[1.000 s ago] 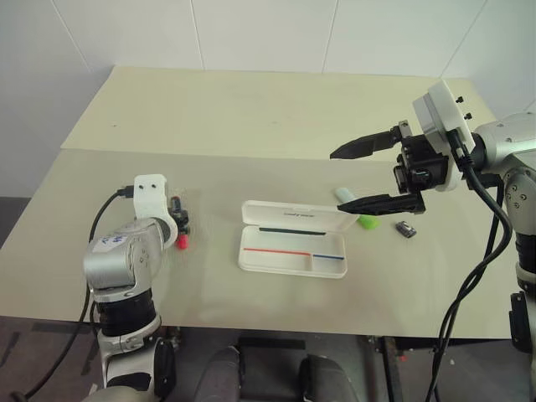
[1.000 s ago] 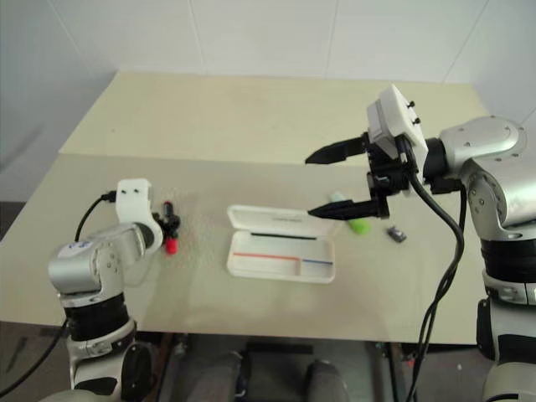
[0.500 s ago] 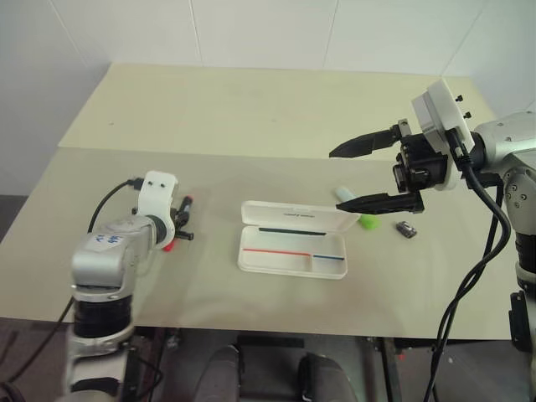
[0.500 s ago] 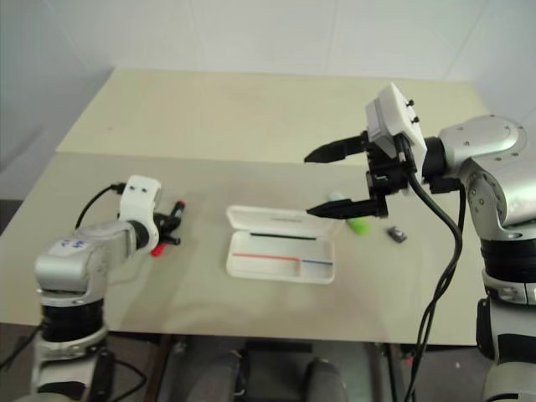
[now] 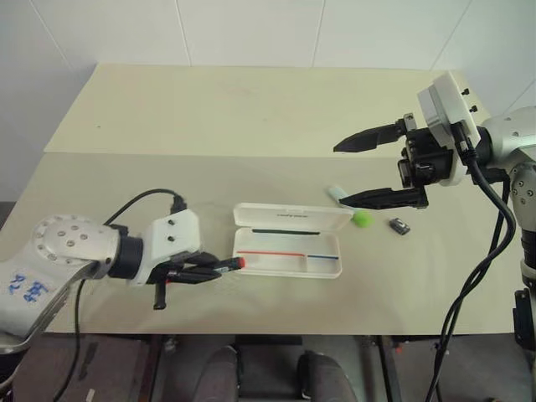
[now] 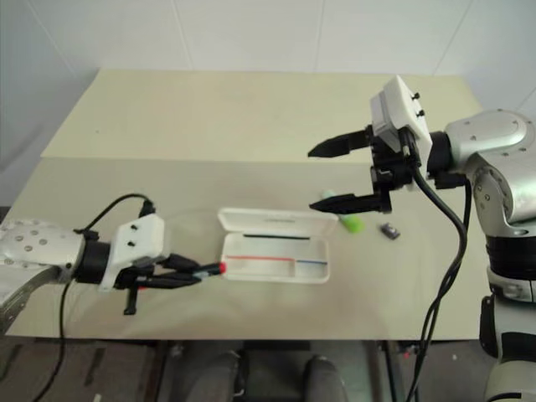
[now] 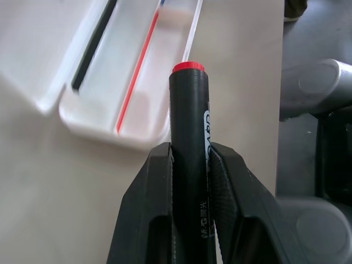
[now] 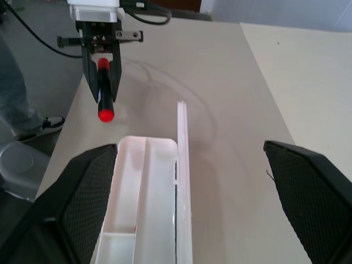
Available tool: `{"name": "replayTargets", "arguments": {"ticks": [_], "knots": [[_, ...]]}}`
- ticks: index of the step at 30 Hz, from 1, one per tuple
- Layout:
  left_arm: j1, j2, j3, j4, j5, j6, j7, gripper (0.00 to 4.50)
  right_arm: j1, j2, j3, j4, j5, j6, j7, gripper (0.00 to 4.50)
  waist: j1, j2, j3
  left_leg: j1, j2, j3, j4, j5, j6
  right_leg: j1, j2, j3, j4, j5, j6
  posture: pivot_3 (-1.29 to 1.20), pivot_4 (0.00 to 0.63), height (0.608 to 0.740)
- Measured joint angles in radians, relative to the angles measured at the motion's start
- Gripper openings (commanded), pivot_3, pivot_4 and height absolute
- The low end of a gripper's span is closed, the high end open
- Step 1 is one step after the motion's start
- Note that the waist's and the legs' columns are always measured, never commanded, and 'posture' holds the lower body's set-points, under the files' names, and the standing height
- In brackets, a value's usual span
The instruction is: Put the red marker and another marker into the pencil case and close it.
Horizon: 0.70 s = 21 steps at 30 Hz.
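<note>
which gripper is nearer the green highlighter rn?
Right. The right gripper hangs open just above the green highlighter, lower finger over it. The left gripper is across the pencil case at its far end, holding the red marker.

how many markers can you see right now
2. The red marker is held in the left gripper, near the open pencil case. The green marker lies on the table behind the case, partly hidden.

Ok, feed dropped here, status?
Left pincer shut on red marker, beside open pencil case. Right pincer open, hovering. Path clear.
</note>
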Motion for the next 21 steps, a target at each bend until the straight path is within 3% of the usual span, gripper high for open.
{"name": "replayTargets", "arguments": {"ticks": [4, 9, 21], "knots": [[-0.131, -0.088, -0.204, 0.063, 0.143, -0.078, 0.061, 0.6, 0.015, -0.02, -0.011, -0.029, 0.009, 0.014, 0.001, 4.5, 0.0, 0.0, 0.0, 0.0, 0.001, 0.001, -0.001, 0.0, 0.0, -0.001, 0.001, 0.001, 0.0, 0.001, 0.0, 0.0, 0.15, 0.74], [-0.235, -0.214, -0.365, 0.151, 0.268, -0.141, 0.101, 0.6, 0.092, -0.087, -0.017, -0.054, 0.009, 0.007, 0.04, 4.5, 0.012, 0.0, 0.0, -0.001, 0.003, 0.003, 0.0, 0.0, 0.001, -0.002, 0.004, 0.002, 0.002, 0.001, 0.0, 0.0, 0.15, 0.74], [-0.323, -0.374, -0.515, 0.289, 0.437, -0.229, 0.099, 0.6, 0.264, -0.179, -0.096, -0.059, 0.002, -0.042, 0.075, 4.5, 0.017, 0.0, 0.0, 0.0, 0.007, 0.004, 0.005, 0.0, 0.0, -0.002, 0.007, 0.005, 0.002, 0.001, -0.001, 0.0, 0.15, 0.74]]}}
